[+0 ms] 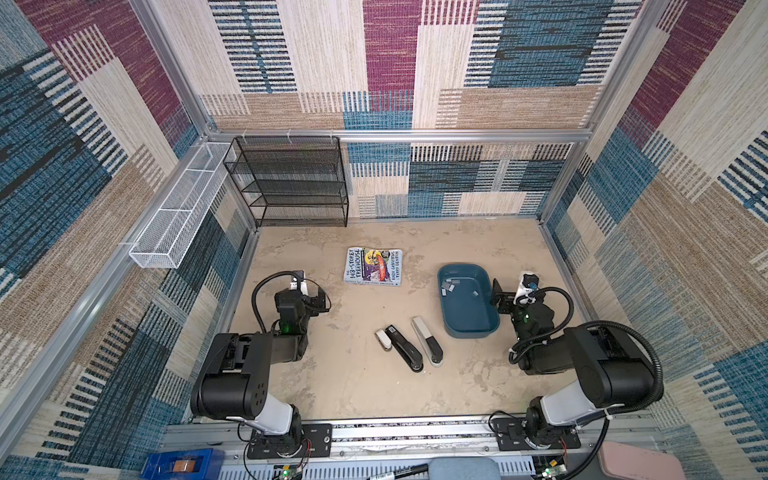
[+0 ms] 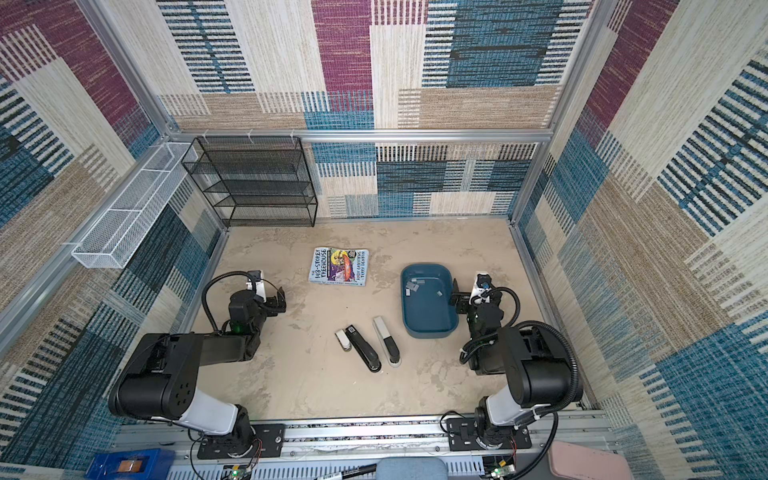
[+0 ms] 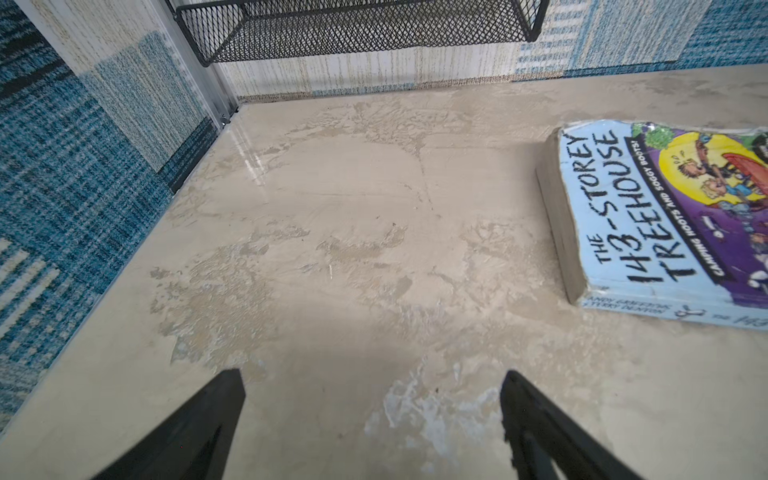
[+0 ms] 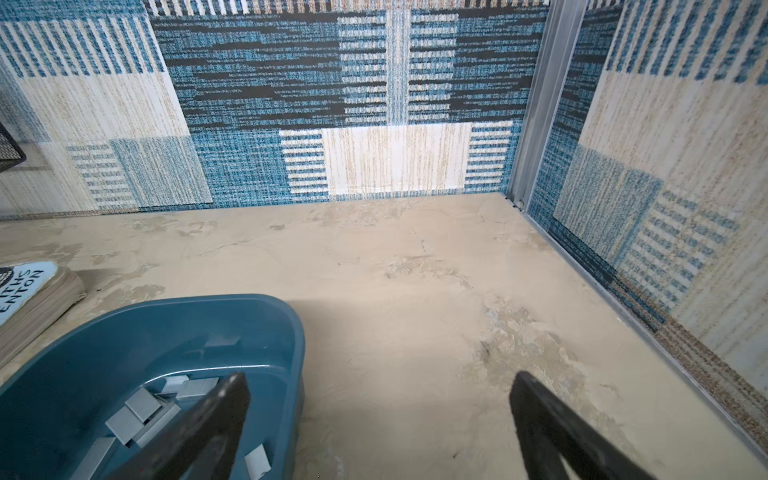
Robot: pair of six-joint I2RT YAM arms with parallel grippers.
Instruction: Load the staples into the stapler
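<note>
Several silver-grey staples [image 1: 451, 286] [image 2: 415, 286] lie loose inside a blue tray [image 1: 467, 332], close up in the right wrist view as the staples [image 4: 141, 409]. A black stapler [image 1: 405, 348] [image 2: 365, 348] lies mid-table, flanked by a short white one [image 1: 383, 338] and a longer white-and-black one [image 1: 427, 341]. My right gripper [image 1: 498, 297] [image 4: 380, 378] hangs open at the tray's right rim [image 4: 297, 345], one finger over the tray, the other over bare table. My left gripper [image 1: 320, 301] [image 3: 372, 376] is open and empty over the table's left side, well away from the staplers.
A paperback book [image 1: 373, 266] [image 3: 665, 216] lies behind the staplers. A black mesh shelf [image 1: 291, 183] stands at the back left. A white mesh basket [image 1: 178, 216] hangs on the left wall. Patterned walls close in three sides.
</note>
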